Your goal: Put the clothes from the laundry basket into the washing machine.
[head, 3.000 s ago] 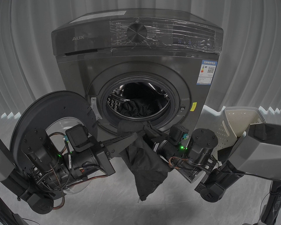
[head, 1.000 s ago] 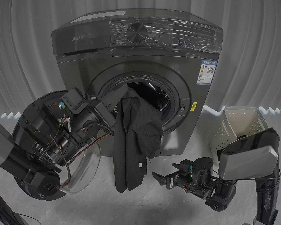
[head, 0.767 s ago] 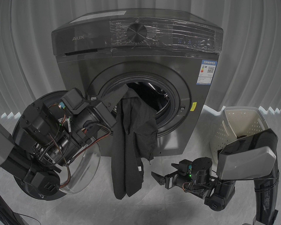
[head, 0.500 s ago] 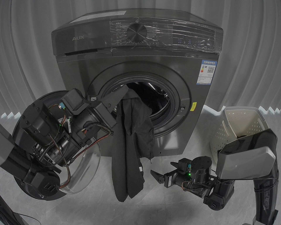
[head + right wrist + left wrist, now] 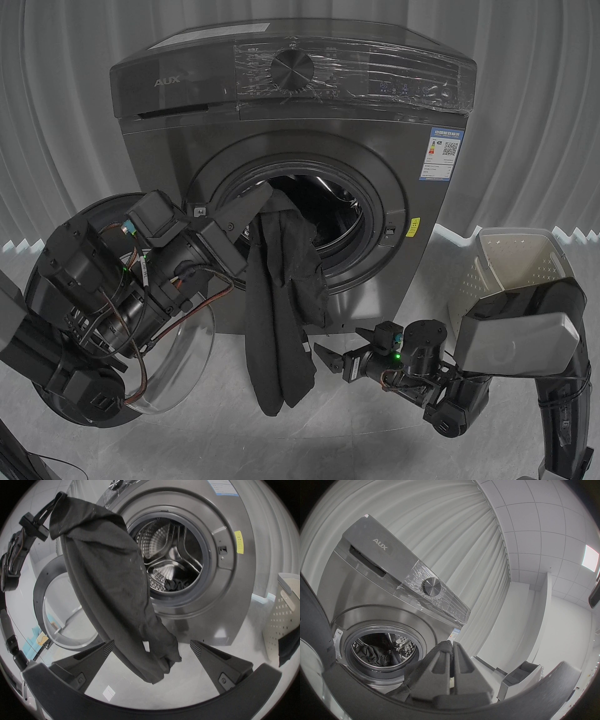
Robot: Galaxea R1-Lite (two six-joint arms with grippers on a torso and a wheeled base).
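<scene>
Your left claw point(image 5: 265, 192) kept black garment point(image 5: 281, 300) pinched at mouth of washing machine point(image 5: 294, 125). Cloth hung outside drum, tail near floor. Your right claw point(image 5: 337, 340), jaws spread and empty, rose toward hanging tail over last second. Tail probably needed lifting in next.

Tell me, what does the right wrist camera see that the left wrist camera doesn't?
Right wrist view only: the long black garment hanging from the left gripper in front of the drum opening, with the open right gripper near its lower end. Left wrist view only: the AUX logo on the washing machine. Both: the grey front-loading washing machine, dark clothes inside its drum, and the white perforated laundry basket.
</scene>
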